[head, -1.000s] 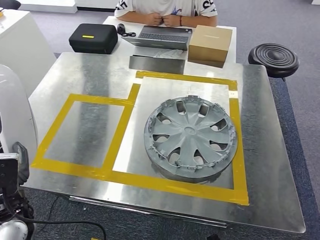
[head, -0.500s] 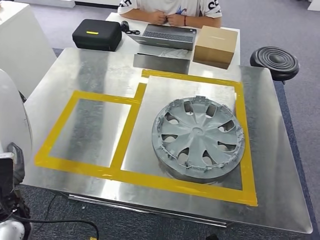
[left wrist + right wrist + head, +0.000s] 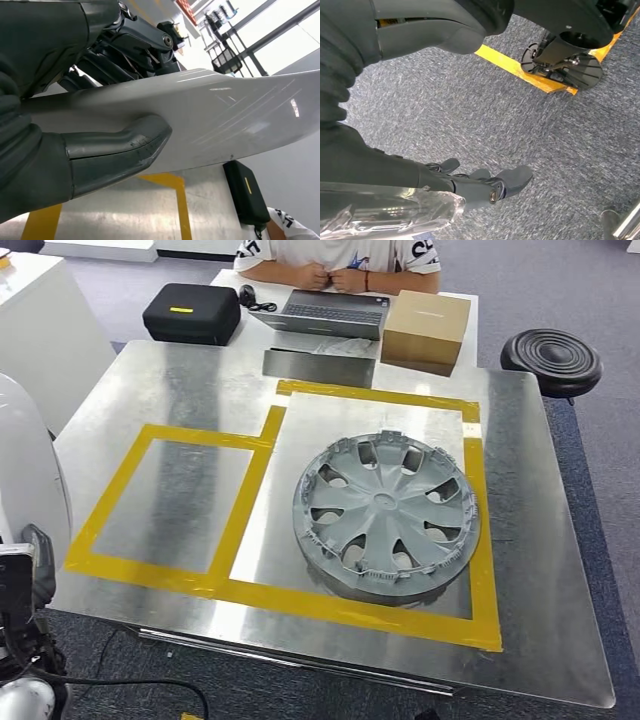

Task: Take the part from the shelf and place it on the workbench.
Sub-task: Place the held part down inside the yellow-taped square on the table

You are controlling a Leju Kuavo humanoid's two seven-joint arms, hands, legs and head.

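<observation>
No full word is showing anywhere. Behind the laptop, a person's white shirt is showing cut-off black letters at each sleeve, roughly "C" shapes. The black case beside the laptop is carrying an unlettered yellow strip.

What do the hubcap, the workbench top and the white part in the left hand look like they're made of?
Hubcap: likely moulded plastic, matt grey, with thin clip tabs round the rim.
Workbench top: sheet metal, likely galvanised steel, with a mottled, dully reflective finish.
White part, gripped by the left hand: glossy painted panel with sharp highlights; plastic or metal, cannot tell.
</observation>
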